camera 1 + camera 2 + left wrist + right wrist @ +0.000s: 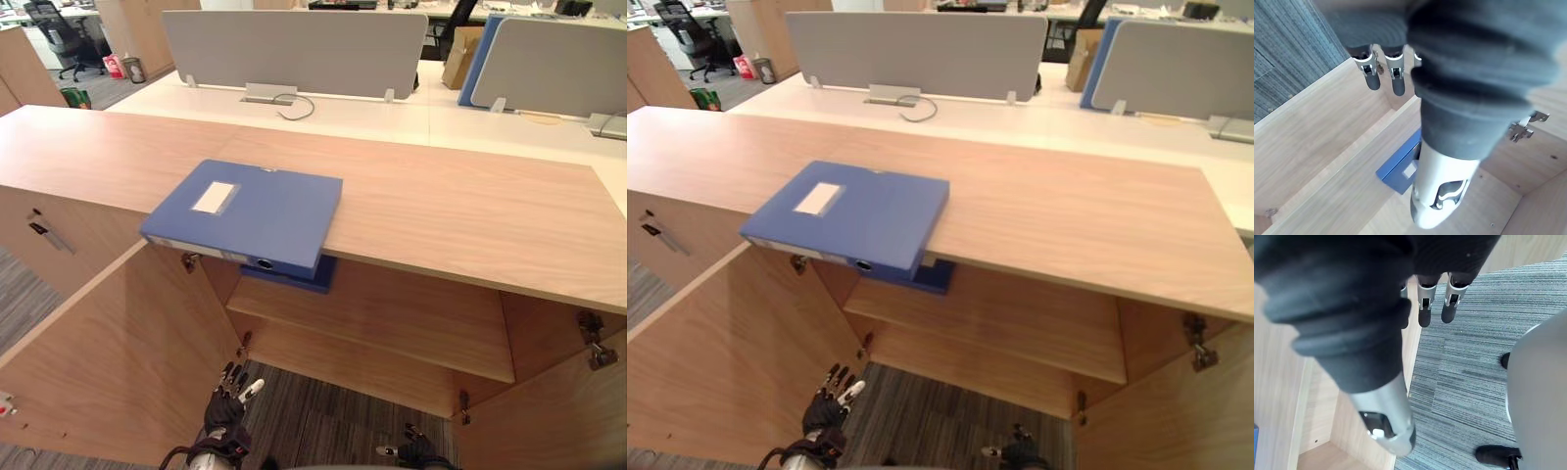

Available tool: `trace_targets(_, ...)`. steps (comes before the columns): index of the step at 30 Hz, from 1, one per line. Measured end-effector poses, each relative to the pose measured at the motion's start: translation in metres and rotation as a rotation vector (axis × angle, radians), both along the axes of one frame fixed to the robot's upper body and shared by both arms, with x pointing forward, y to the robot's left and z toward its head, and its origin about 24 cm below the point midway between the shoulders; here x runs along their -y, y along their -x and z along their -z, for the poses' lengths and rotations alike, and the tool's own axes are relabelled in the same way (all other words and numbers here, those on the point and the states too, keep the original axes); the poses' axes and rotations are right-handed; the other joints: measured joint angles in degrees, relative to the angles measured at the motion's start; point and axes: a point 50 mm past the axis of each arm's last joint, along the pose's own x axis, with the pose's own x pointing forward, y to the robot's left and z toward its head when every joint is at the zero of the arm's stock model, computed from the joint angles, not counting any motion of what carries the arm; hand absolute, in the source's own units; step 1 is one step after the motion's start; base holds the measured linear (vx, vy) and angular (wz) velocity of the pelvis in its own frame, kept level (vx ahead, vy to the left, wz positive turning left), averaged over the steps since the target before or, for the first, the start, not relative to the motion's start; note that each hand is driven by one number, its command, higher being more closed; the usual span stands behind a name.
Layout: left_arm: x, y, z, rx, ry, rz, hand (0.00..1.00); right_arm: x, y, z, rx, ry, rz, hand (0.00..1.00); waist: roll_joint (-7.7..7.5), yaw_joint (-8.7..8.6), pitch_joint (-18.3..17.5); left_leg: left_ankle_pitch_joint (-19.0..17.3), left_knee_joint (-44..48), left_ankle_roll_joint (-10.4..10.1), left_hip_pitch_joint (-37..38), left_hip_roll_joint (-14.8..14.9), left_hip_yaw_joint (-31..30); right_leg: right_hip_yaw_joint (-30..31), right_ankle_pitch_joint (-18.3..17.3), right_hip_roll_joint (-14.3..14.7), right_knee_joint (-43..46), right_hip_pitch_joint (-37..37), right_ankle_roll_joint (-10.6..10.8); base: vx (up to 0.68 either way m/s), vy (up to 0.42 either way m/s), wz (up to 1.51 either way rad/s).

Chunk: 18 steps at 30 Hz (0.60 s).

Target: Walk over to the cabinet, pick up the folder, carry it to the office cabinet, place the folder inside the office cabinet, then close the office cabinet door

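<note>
A blue folder [247, 215] with a white label lies flat on the wooden cabinet top [441, 206], its near end jutting out over the front edge. A second, darker blue piece [294, 275] shows just under it inside the cabinet. That second piece appears past my left hand. Both cabinet doors stand open: the left door [108, 362] and the right door [558, 411]. My left hand [227, 401] hangs low in front of the opening, fingers [1383, 73] straight, holding nothing. My right hand [416, 452] hangs low to the right, fingers [1425, 308] straight and empty.
An inner shelf [392, 323] spans the cabinet. Behind the cabinet stand white desks with grey divider screens [294, 49], a cardboard box [458, 54] and an office chair [59, 34]. Grey carpet [313, 421] lies below.
</note>
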Motion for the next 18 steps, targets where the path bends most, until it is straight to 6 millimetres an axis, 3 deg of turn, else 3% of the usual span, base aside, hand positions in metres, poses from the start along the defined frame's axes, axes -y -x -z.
trace_targets(9,-0.016,-0.002,-0.022,0.024,-0.088,-0.228,0.00,-0.007,0.006,-0.002,0.004,0.025,-0.062,0.00,-1.38,1.55,-0.8,1.3,0.0,0.4,-1.3,-1.1,-3.7,-4.0,0.0,-1.1,-0.4,1.2,0.7,-0.05,0.010,0.25)
trace_targets(13,-0.028,-0.013,-0.065,0.184,-0.209,-0.301,0.00,-0.019,0.008,-0.004,0.019,0.002,-0.057,0.00,-3.02,2.07,-1.2,1.6,0.0,0.3,-1.8,-1.1,-4.3,-4.6,0.3,-1.0,-0.3,1.0,1.0,0.00,-0.004,0.08)
trace_targets(15,-0.033,-0.019,-0.090,0.261,-0.357,-0.338,0.00,-0.026,0.009,-0.006,0.033,-0.004,-0.049,0.00,-3.71,2.39,-1.2,1.5,0.0,0.4,-1.9,-1.1,-4.4,-4.5,0.8,-1.0,-0.3,1.0,1.3,0.00,0.000,0.00)
trace_targets(18,-0.036,-0.022,-0.111,0.315,-0.522,-0.377,0.00,-0.031,0.010,-0.007,0.045,-0.003,-0.050,0.00,-4.03,2.32,-1.0,1.1,0.0,0.4,-1.9,-1.2,-4.3,-4.3,1.5,-1.2,-0.4,0.8,1.4,-0.05,0.024,-0.04)
